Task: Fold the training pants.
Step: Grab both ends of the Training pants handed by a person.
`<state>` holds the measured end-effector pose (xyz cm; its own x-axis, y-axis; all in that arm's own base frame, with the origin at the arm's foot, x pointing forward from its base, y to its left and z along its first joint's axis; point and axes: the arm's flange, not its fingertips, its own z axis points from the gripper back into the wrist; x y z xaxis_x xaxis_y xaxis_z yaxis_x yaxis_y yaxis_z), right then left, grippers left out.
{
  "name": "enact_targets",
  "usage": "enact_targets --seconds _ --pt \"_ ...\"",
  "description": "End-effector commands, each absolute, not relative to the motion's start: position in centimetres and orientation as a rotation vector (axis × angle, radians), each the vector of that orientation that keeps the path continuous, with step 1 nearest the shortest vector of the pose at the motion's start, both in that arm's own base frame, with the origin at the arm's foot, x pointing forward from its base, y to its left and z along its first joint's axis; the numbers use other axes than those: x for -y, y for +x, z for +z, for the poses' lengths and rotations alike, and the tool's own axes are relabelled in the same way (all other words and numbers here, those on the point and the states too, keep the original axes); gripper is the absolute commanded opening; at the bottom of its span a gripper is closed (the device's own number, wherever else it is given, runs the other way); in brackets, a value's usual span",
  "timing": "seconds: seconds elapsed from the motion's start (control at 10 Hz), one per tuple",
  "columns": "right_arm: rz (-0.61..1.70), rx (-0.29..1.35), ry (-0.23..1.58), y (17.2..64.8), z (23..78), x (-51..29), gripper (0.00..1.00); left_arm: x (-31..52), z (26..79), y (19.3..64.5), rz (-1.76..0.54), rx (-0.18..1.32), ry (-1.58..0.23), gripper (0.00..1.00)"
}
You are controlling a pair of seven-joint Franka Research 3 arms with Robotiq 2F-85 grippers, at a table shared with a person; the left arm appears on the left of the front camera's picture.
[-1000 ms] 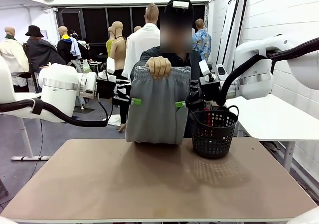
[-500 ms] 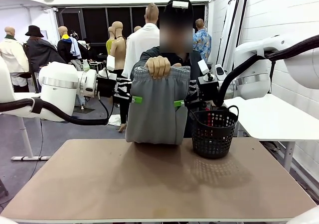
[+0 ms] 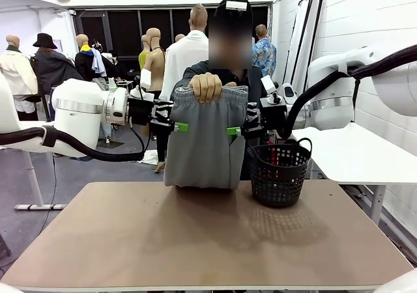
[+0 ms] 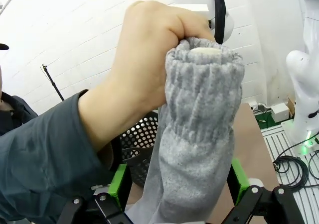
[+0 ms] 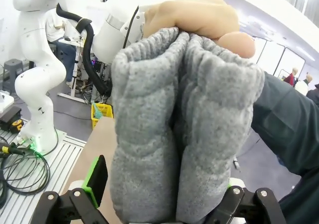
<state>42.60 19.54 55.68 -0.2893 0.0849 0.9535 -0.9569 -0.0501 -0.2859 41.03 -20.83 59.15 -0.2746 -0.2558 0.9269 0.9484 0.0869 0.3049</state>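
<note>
The training pants (image 3: 205, 143) hang bunched from the person's fist (image 3: 207, 86), just left of the basket (image 3: 280, 174), with their lower end down at the desk (image 3: 208, 241). Your left hand (image 3: 176, 127) and right hand (image 3: 234, 131) straddle their side edges below the waistband, fingers apart and nothing clamped. Expect soft, light, floppy jersey, so pinch through all the layers near the gathered waistband, which should slip least.

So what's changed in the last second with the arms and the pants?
Both grippers crept upward along the sides of the training pants. The left gripper also edged inward, while the right gripper mostly just rose. Both sets of jaws stay open around the fabric, with nothing gripped. Unchanged: the person's hand holds the waistband, the pants hang down to the table, and the basket is in place.
</note>
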Motion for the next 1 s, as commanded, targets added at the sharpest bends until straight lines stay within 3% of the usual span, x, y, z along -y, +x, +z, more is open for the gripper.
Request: enact_targets --seconds 0.0,0.1,0.2,0.6,0.7,0.9 --pt "1.471 1.354 1.043 43.2 55.9 -19.8 1.00 20.9 59.6 40.9 -1.401 1.295 -0.810 1.00" --pt "1.465 1.333 1.058 43.3 55.8 -19.8 1.00 20.9 59.5 41.0 -1.404 1.290 -0.842 1.00" --pt "1.463 1.335 1.068 43.2 55.9 -19.8 0.86 21.0 59.4 40.9 -1.409 1.287 -0.840 0.84" --pt "1.416 1.349 1.129 44.0 55.8 -19.9 0.06 20.8 59.1 41.5 -1.385 1.279 -0.853 0.05" --pt "1.415 1.343 1.143 44.2 55.9 -20.0 0.00 20.8 59.0 41.6 -1.382 1.271 -0.861 0.00" --pt "1.409 1.339 1.183 44.6 55.9 -20.1 0.00 20.7 58.8 42.0 -1.372 1.260 -0.882 0.00"
